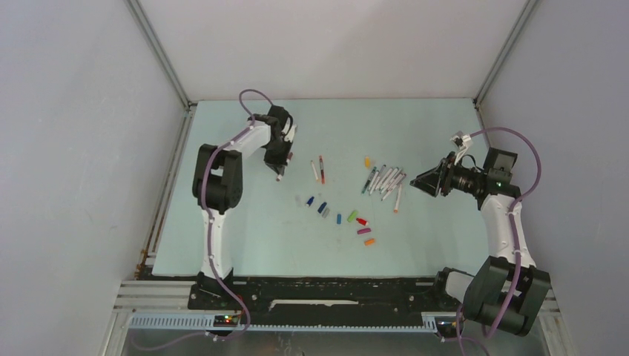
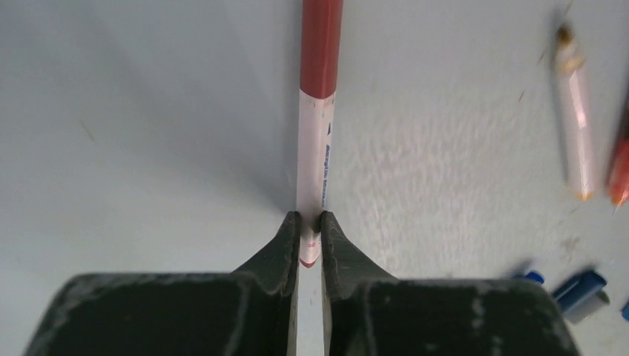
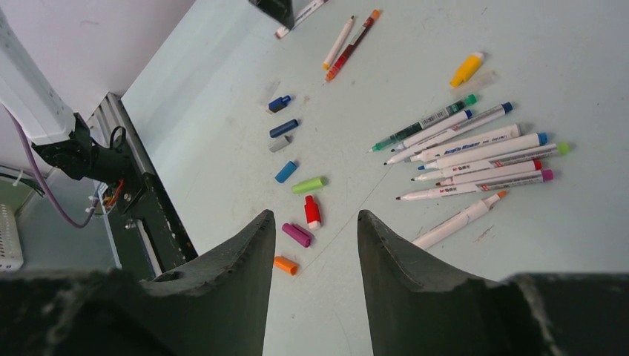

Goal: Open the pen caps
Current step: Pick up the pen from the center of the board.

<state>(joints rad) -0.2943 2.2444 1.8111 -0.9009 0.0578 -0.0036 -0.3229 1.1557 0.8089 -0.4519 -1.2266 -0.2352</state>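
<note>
Toward ten o'clock on the table (image 1: 415,126), the left gripper (image 2: 310,236) is clamped on the tail of a white pen (image 2: 311,159) whose red cap (image 2: 321,44) points away at twelve o'clock. Uncapping is in hand. Next, the right gripper (image 3: 314,222), half-spread and empty at three o'clock, must reach that cap and pull. Loose pen caps (image 3: 308,185) lie near centre, toward six. From above, the held pen is mostly hidden.

Soft, even light is filling every view.
My left wrist camera is blurring the loose pen (image 2: 575,126) at its right edge; a faint shadow is spreading left of the red-capped pen (image 2: 312,163).
</note>
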